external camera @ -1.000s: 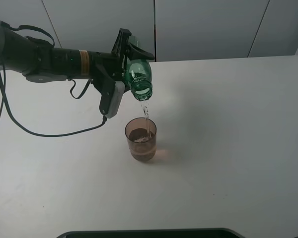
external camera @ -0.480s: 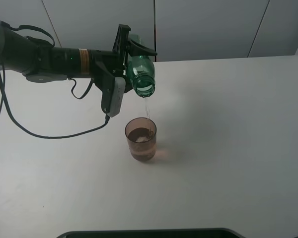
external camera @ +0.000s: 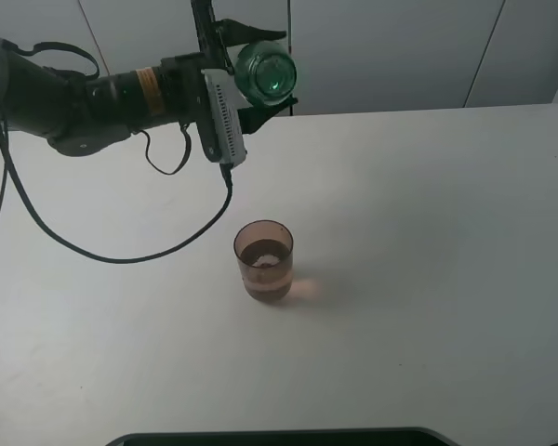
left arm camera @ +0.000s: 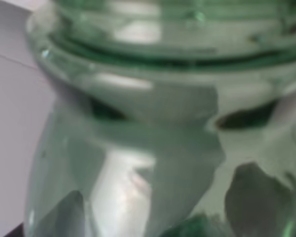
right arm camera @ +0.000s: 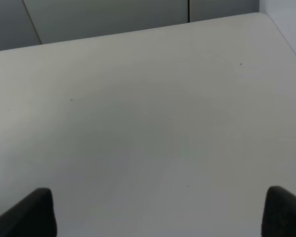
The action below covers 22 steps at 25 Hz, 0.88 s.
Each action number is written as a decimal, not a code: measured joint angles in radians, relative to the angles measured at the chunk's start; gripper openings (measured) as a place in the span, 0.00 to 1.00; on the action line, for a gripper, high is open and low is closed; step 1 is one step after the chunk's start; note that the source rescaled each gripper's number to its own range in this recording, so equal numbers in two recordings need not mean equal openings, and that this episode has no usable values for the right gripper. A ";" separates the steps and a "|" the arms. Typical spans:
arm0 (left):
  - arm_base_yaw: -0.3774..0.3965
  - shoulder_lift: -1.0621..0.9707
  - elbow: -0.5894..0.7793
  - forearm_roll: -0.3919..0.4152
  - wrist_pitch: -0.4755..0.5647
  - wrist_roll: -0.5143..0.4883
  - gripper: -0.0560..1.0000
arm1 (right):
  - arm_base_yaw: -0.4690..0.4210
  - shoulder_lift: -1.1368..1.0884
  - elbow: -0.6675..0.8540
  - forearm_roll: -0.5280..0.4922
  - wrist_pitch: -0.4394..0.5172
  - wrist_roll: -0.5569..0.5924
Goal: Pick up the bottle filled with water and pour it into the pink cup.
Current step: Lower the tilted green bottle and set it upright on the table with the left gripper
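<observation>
My left gripper (external camera: 237,79) is shut on the green-tinted bottle (external camera: 267,74) and holds it high over the back of the table, lying roughly level with its open mouth turned toward the camera. No water runs from it. The bottle fills the left wrist view (left arm camera: 158,123), blurred and very close. The pink cup (external camera: 263,260) stands upright on the white table (external camera: 428,232), below and in front of the bottle, with some water in it. My right gripper (right arm camera: 158,217) is open over bare table, with only its two dark fingertips showing.
A black cable (external camera: 121,255) hangs from the left arm and loops down to the table left of the cup. A dark object's edge (external camera: 279,435) runs along the table's front. Grey wall panels (external camera: 391,46) stand behind the table.
The left gripper has lifted the bottle up and back and turned its mouth upward from the pouring tilt. The stream of water into the cup has stopped.
</observation>
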 joint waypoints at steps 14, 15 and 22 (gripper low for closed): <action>0.000 -0.176 0.028 -0.831 0.139 -0.264 0.08 | 0.000 0.000 0.000 0.000 0.000 0.000; 0.000 -0.185 0.039 -0.916 0.149 -0.264 0.08 | 0.000 0.000 0.000 0.000 0.000 0.000; 0.019 -0.202 0.139 -1.248 0.205 -0.302 0.08 | 0.000 0.000 0.000 0.000 0.000 0.000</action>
